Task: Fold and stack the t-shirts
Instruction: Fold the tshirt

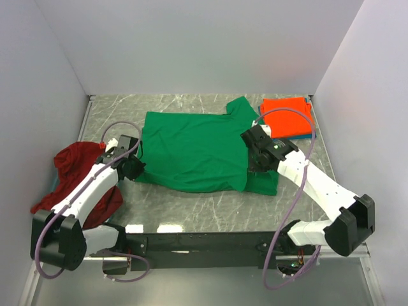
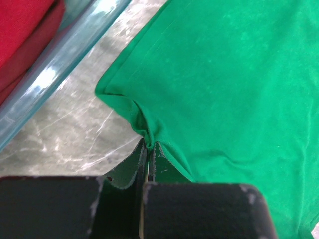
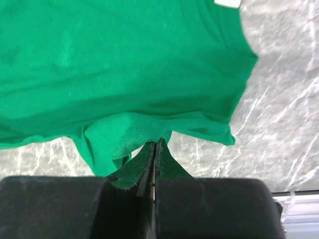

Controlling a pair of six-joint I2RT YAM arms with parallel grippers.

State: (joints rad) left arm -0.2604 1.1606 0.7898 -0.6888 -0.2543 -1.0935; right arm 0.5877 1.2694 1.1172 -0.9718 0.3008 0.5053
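- Across the middle of the worktop lies the green t-shirt (image 1: 191,150), its long axis running from left edge to right edge, collar end rightward.
- Left gripper (image 2: 148,145) is pinched tight on the hem's near-left corner.
- Right gripper (image 3: 155,143) is clamped on cloth by the near sleeve.
- From both grips the shirt's body lies toward the far edge.

blue shirt (image 1: 305,136) mostly hidden, neck label (image 3: 227,3) cropped

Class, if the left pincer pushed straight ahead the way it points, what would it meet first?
The green shirt: the left pincer pinches its edge, and more of that cloth probably lies straight ahead.
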